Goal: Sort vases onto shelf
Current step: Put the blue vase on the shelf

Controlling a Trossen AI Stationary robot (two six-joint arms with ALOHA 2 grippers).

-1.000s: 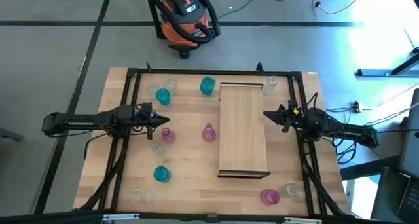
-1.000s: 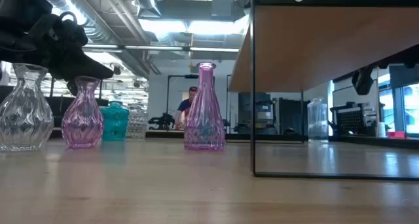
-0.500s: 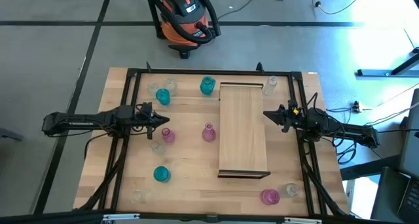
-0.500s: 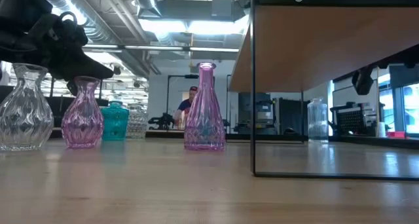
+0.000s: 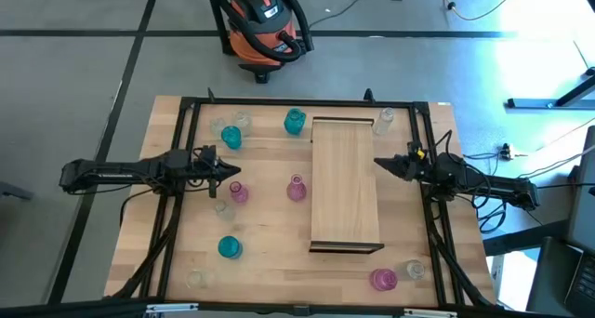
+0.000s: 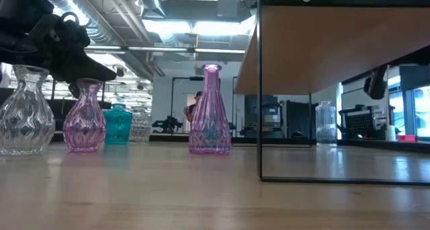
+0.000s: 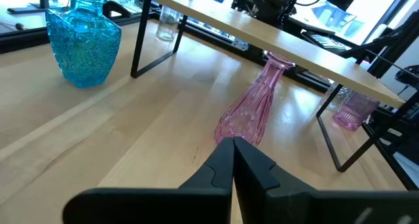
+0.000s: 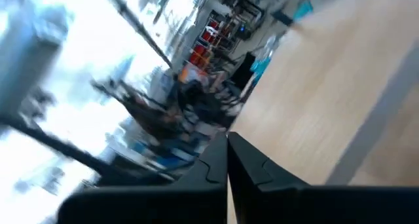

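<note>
From the high view we see the shelf [image 5: 345, 183] standing empty on the right half of the table [image 5: 270, 253], its dark edge toward the near side. The left pincer [image 5: 237, 172] is clenched on nothing and sits just above a small pink vase [image 5: 239, 193]. The right pincer [image 5: 379, 164] is also clenched and empty, its tip at the shelf's right edge. A tall pink vase [image 5: 297, 188] stands between the small pink one and the shelf. Two teal vases [image 5: 295, 122] [image 5: 231, 138] stand toward the far side, another teal vase [image 5: 229, 248] nearer the front left, and a pink vase [image 5: 383, 280] sits at the front right beside a clear one [image 5: 414, 270]. A clear vase [image 5: 384, 122] stands by the shelf's far right corner. An orange vacuum [image 5: 262, 20] rests on the floor beyond the table.

In the low view we see the tall pink vase [image 6: 209, 111] left of the shelf's black leg [image 6: 259, 89], with a clear vase [image 6: 25, 111], the small pink vase [image 6: 84, 117] and a teal one [image 6: 118, 125] further left. A person [image 6: 192, 110] shows in the room behind.

In the left wrist view the clenched pincer [image 7: 234, 145] points at the tall pink vase [image 7: 252, 104], with a teal vase [image 7: 83, 38] apart from it beside the shelf [image 7: 275, 44].

In the right wrist view we see the shut pincer [image 8: 227, 142] above the light wood; the rest is blurred.
</note>
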